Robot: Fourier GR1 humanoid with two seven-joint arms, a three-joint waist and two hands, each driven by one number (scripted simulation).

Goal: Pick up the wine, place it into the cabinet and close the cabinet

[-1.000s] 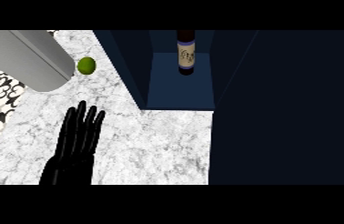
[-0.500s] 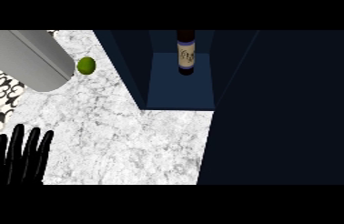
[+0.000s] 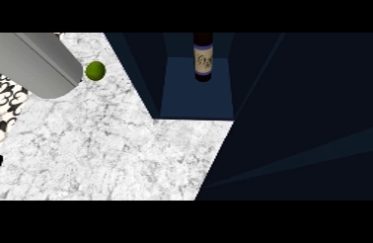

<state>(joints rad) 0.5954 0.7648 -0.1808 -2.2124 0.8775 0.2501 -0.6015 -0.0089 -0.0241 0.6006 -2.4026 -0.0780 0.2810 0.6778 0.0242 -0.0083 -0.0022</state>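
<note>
Wine bottle (image 3: 203,59) upright in open cabinet (image 3: 197,96), lime (image 3: 94,70) on counter (image 3: 109,148), left hand (image 3: 1,161) at edge (state unclear)

Only one view is given, and it is taken from the robot's head. The table (image 3: 109,148) is looked at steeply from above and from quite near, so only part of its white top is seen. The far side of the scene is shown at the top. The open cabinet (image 3: 197,96) is seen from above at the middle and right, and the wine (image 3: 203,59) inside it is cut off by the upper edge
</note>
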